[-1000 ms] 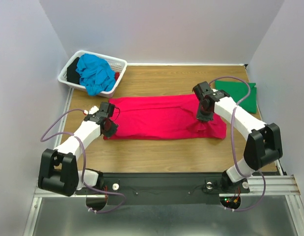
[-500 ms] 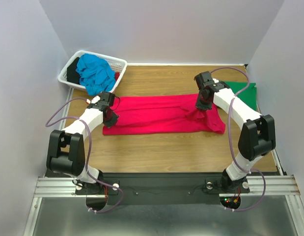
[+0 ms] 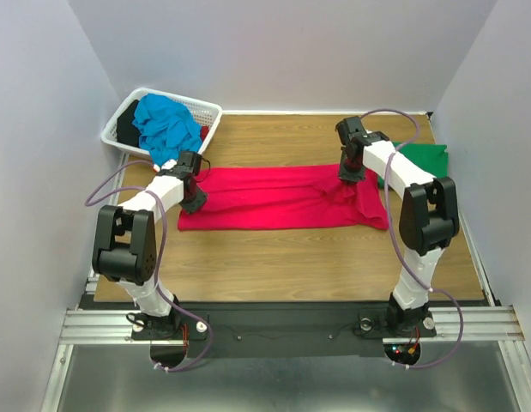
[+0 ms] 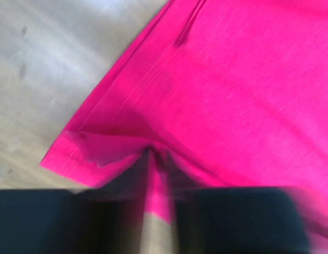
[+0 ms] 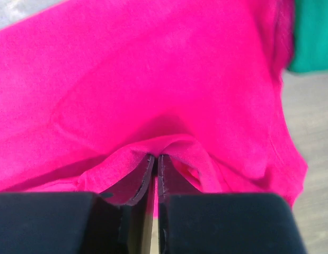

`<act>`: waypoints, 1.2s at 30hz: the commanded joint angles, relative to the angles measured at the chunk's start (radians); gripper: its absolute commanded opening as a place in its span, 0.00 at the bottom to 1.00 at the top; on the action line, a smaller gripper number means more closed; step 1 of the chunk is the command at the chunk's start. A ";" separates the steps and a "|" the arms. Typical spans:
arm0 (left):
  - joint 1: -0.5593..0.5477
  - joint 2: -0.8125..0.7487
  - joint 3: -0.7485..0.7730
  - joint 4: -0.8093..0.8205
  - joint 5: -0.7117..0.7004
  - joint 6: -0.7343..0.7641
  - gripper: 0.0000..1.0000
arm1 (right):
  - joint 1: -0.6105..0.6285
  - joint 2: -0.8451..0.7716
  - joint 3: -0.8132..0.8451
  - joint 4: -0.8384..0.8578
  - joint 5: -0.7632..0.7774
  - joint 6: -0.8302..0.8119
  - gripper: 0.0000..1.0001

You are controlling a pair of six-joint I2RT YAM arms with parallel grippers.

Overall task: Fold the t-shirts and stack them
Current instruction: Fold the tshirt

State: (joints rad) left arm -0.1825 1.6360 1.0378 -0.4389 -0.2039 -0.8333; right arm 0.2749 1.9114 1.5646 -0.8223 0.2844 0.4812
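Note:
The crimson-pink t-shirt (image 3: 274, 197) lies as a long folded strip across the middle of the table. My left gripper (image 3: 195, 202) is at its left end; in the left wrist view the blurred jaws (image 4: 156, 153) stand partly open, with a puckered fold of the pink cloth (image 4: 232, 95) between them. My right gripper (image 3: 347, 178) is at the strip's upper right, and its jaws (image 5: 156, 157) are shut on a raised fold of pink cloth (image 5: 153, 79). A green t-shirt (image 3: 424, 156) lies folded at the far right. The turquoise-blue t-shirt (image 3: 166, 129) is bunched in the basket.
The white lattice laundry basket (image 3: 209, 107) stands at the back left corner, with dark and red cloth under the blue tee. The green tee's edge (image 5: 315, 37) lies just beyond the pink shirt's right end. Walls enclose the table on three sides.
Both grippers carried the shirt's near edge toward the back, folding the strip narrower. The left arm swung in toward the basket side, the right toward the green tee.

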 commanded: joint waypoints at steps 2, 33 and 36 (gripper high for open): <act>0.008 0.030 0.094 0.016 -0.035 0.052 0.98 | -0.009 0.063 0.113 0.045 0.061 -0.119 0.20; -0.120 -0.076 -0.160 0.226 0.124 0.063 0.98 | 0.032 -0.180 -0.328 0.219 -0.022 -0.176 1.00; -0.120 -0.059 -0.170 0.226 0.107 0.063 0.98 | 0.032 -0.135 -0.292 0.230 0.089 -0.133 1.00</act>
State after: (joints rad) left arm -0.3012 1.5681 0.8898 -0.2386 -0.0696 -0.7677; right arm 0.2977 1.7378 1.2076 -0.6636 0.2329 0.3111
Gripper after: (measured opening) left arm 0.985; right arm 0.998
